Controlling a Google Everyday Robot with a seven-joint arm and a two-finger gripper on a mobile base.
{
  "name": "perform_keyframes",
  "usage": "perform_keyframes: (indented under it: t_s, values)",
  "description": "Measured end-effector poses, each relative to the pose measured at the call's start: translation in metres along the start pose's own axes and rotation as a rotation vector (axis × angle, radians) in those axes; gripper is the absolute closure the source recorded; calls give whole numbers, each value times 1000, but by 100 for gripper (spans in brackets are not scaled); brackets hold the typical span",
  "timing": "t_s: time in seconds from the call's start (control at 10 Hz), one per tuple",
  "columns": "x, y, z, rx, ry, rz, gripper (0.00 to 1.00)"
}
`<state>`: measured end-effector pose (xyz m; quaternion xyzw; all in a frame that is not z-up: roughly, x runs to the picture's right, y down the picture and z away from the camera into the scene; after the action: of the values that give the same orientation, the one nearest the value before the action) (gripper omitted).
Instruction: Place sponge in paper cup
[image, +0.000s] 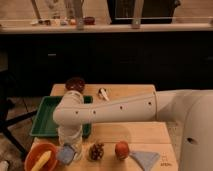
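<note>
White arm across wooden table, elbow over green tray; gripper down at front-left edge w/ bluish sponge at its tip, beside orange bowl; jaw state: cannot tell; pinecone, apple nearby

The gripper at the white arm's end was blurred near the wooden table's front left corner; its grasp was unclear. The arm hid part of the green plastic tray. The bottom edge cropped the orange bowl.
</note>
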<state>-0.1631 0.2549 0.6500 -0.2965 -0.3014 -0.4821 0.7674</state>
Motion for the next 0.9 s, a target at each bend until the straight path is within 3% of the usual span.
perform_keyframes:
  t_s: [0.2,0.3,0.9]
  values:
    - [0,0,0,0,0,0,23]
    - [0,0,0,0,0,-1,20]
    - [0,0,1,-1,-2,-1,20]
